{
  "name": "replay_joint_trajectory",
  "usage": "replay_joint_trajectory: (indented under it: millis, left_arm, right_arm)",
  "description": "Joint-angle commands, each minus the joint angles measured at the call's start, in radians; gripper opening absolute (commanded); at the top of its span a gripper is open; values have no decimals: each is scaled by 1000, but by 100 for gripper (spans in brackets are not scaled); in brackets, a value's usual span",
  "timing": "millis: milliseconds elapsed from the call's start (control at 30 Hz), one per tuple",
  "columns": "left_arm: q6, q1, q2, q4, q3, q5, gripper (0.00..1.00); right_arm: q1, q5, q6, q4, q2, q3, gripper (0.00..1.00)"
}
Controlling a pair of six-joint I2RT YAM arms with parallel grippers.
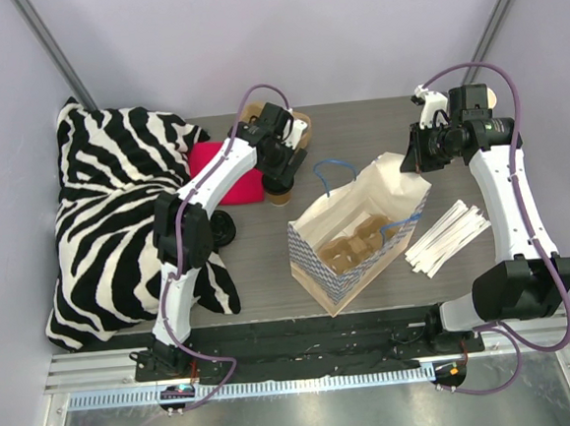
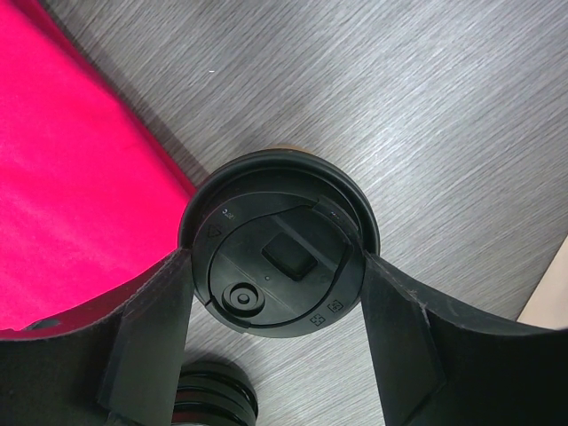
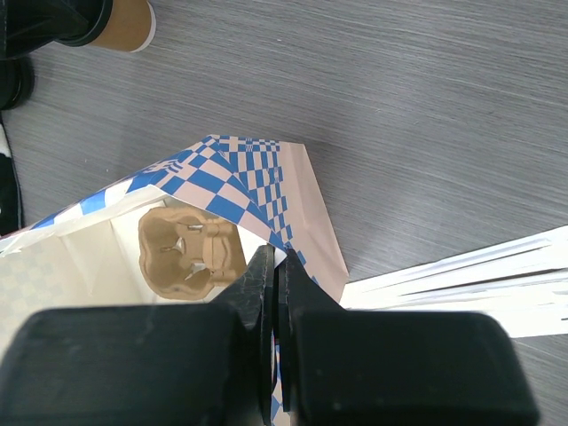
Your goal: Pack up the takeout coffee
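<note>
The takeout coffee (image 1: 282,195) (image 3: 120,22) is 1 small tan paper cup with a white bottom rim. It is capped by a round black lid (image 2: 266,226) bearing a square tab and a small round stud. It stands upright on the grey table (image 1: 357,128), just beside the pink cloth (image 1: 205,160) and left of the paper bag (image 1: 358,202). The left gripper (image 2: 275,253) presses on 2 opposite sides of the lid.

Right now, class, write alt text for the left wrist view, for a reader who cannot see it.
Seen from above, the two black fingers of the left gripper flank the black lid of the coffee, close against its sides. The coffee stands on a grey table, beside a pink cloth at left.
</note>
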Motion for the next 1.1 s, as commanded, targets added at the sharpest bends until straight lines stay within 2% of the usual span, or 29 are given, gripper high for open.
replay_joint_trajectory:
  millis: [0,533,600,733,833,900,1067]
  left_arm:
    - [34,7,52,-74,16,6,70]
    - [51,7,99,-121,22,-2,72]
    - [45,7,92,-121,16,7,68]
    - [30,7,54,-124,24,39,49]
    - [24,7,0,-130,38,58,40]
    - [30,7,-47,-152,50,56,35]
    - [68,10,-200,-189,44,73,32]
  right_arm:
    - [-5,-6,-6,-9,5,34,1]
    - [-4,-15,-6,-10,13,47,1]
    - [-5,-16,-5,-10,13,48,1]
    - [-4,-33,-3,-6,5,39,1]
    - [-4,-49,-3,-1,-1,25,1]
    - [-4,-59,-6,2,-8,21,1]
    - [-4,-105,-19,14,-18,24,1]
